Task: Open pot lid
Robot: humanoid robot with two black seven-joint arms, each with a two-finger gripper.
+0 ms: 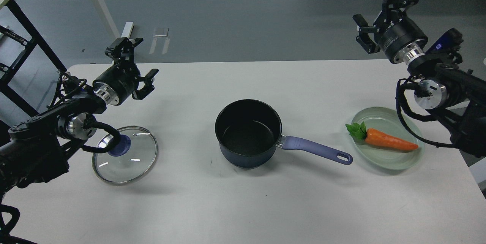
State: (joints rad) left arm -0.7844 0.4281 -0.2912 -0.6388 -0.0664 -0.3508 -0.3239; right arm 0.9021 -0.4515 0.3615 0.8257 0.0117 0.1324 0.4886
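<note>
Table: lid (125, 154) below left claw (133, 63)

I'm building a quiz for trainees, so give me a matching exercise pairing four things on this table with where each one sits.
Things:
1. glass lid
2. saucepan
3. carrot
4. left end effector

Places:
A. on the green plate
B. raised above the table's far left
C. middle of the table
D. flat on the table, left of the pan

Pairs: 1-D, 2-C, 3-A, 4-B
</note>
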